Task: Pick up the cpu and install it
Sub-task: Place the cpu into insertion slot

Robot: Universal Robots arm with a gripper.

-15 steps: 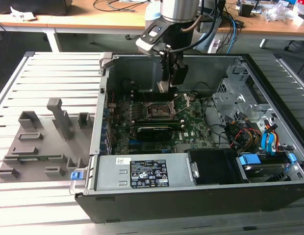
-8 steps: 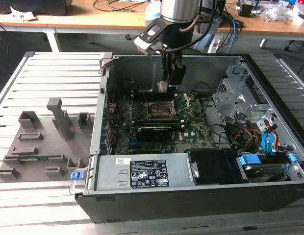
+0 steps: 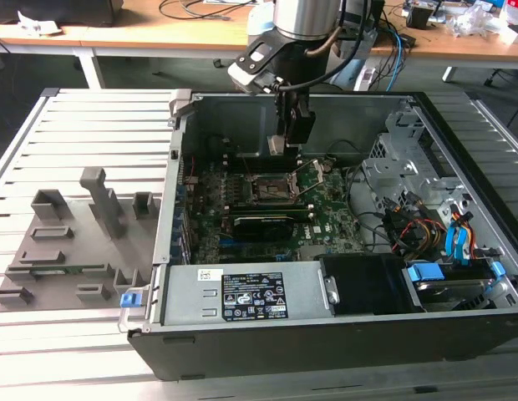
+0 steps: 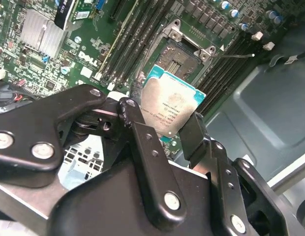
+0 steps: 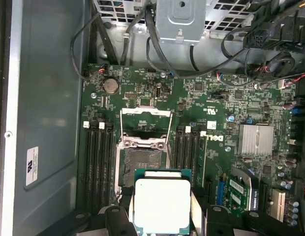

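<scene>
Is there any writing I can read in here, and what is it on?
cpu, held in the pincer: fine print, too small to read.
Power supply label: too small to read.
White sticker on the case wall: blurred.
Motherboard: white maker's logo; small codes unreadable.
</scene>
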